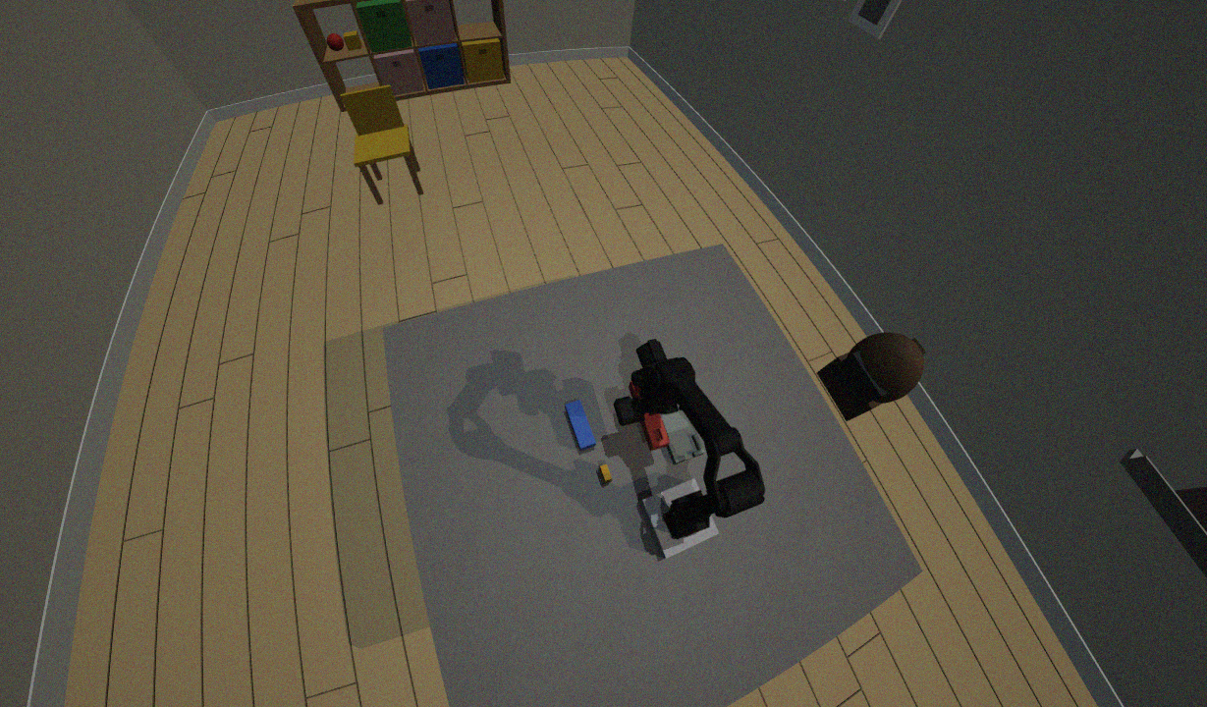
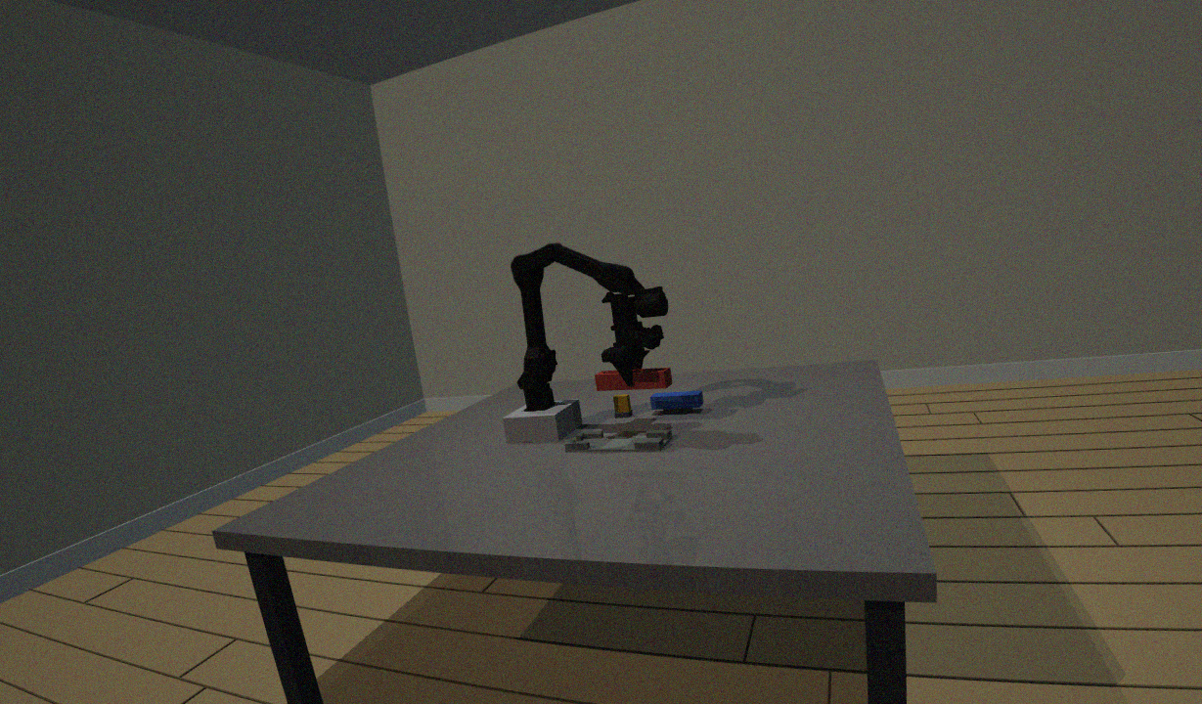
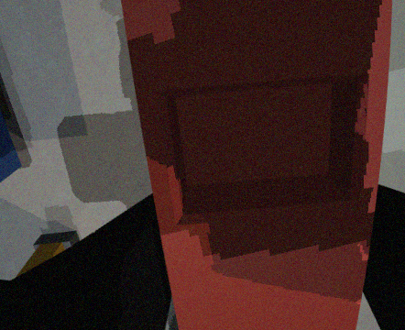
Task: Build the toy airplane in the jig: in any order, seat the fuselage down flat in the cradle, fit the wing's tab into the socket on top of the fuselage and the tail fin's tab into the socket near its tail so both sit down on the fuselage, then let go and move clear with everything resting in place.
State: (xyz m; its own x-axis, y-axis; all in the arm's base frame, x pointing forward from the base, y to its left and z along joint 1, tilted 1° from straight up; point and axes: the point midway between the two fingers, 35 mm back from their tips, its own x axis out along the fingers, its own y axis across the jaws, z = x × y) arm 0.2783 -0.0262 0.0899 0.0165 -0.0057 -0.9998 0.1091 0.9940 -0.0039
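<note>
Above the table, the hand points downward, gripping the red fuselage.

The arm is raised from its base in an upright column, bent at a high elbow, and extended forward and slightly down to the wrist. From there the pincer is pointed downward and is held above the bench. Its two black fingers are parted partway and pressed closed on a held part, one at each side.
</note>
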